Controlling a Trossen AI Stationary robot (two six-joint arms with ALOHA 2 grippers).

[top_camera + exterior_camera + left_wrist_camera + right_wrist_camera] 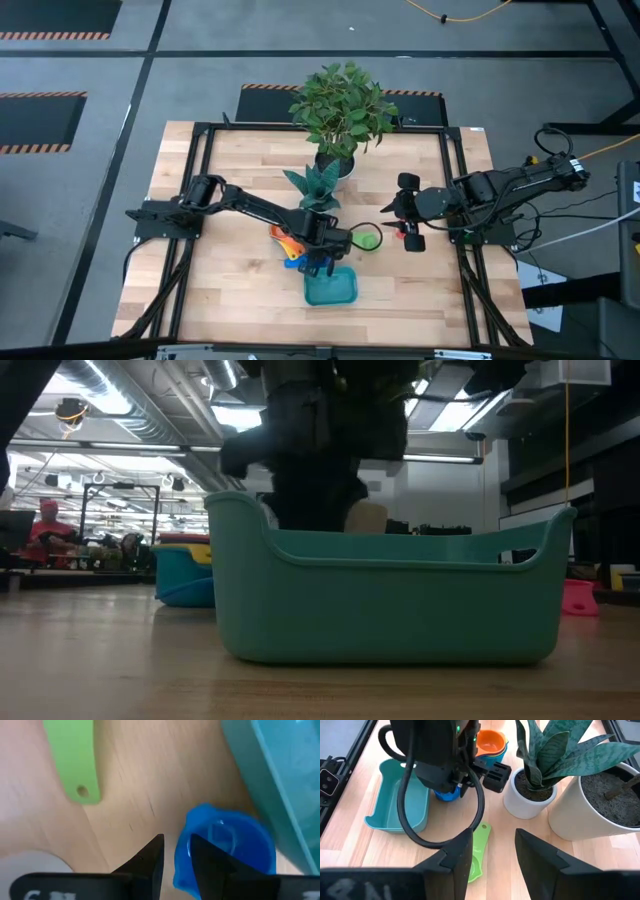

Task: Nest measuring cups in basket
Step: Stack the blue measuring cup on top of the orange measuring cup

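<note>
The teal basket (331, 288) sits on the wooden table (240, 170) toward its front edge, and I can't make out from here whether anything is inside it. Just beside the basket, on the side toward the plants, the left gripper (322, 262) is down at a bright blue measuring cup (225, 847); one dark finger (210, 867) is inside the cup and the other outside, so the rim lies between them, though I can't tell whether they actually press on it. Next to the basket on that same side, a little farther out, a stack of cups (490, 745) stands with an orange one on top. A green measuring cup (476, 855) lies flat on the wood between the basket and the right gripper (408, 212), which hangs well away from the basket with its fingers spread. Beyond the basket toward the back of the table stand a small white pot (527, 795) with a spiky plant and a bigger white pot (595, 805) with a leafy one.
</note>
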